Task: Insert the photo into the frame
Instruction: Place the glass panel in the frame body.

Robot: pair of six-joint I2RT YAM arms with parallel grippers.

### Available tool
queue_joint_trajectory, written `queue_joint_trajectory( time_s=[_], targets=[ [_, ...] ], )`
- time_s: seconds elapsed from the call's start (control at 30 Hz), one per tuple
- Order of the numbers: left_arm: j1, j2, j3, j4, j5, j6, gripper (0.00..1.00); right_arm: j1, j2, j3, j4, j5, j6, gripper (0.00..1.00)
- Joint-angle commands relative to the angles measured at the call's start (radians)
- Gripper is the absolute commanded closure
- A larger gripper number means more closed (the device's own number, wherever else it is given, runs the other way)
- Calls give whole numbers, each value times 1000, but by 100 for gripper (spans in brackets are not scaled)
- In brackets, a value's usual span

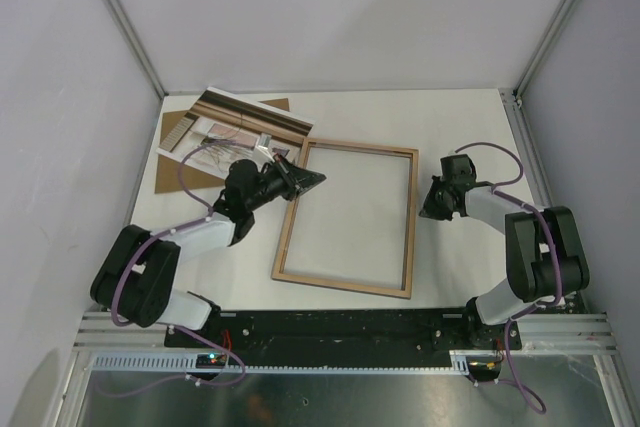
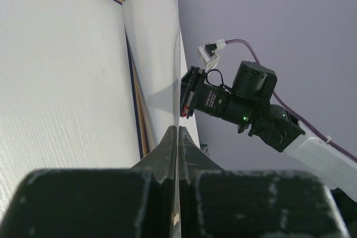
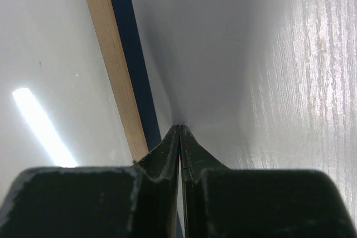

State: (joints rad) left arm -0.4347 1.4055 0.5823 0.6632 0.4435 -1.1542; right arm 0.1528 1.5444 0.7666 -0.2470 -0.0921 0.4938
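Lying flat at the centre of the white table: thin rectangular frame, pale wood side up. The large paper window-scene photo lies tilted over a flat brown backing board at far left. Clamping a clear plastic sheet's edge between jaws of the left gripper. Pressing jaws of the right gripper together beside the frame's right rail.

On my feed, the left arm and right arm show white link shells between black cylindrical joints. Purple cables loop along both; the fingers are matte black wedges.
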Motion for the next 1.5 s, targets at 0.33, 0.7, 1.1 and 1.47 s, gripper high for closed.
queue_joint_trajectory(
  time_s=[0.33,0.7,1.1,1.47],
  targets=[
    [-22,41,16,124,-39,-34,100,-4,36,-10,37,-18,-20,96],
    [-21,-7,-7,126,-42,-31,100,-4,37,-11,33,-13,-23,96],
    [-20,0,-9,128,-49,-28,100,-5,36,-10,28,-12,-27,97],
    [-15,27,15,128,-58,-20,100,-5,45,-11,30,-17,-27,97]
  ],
)
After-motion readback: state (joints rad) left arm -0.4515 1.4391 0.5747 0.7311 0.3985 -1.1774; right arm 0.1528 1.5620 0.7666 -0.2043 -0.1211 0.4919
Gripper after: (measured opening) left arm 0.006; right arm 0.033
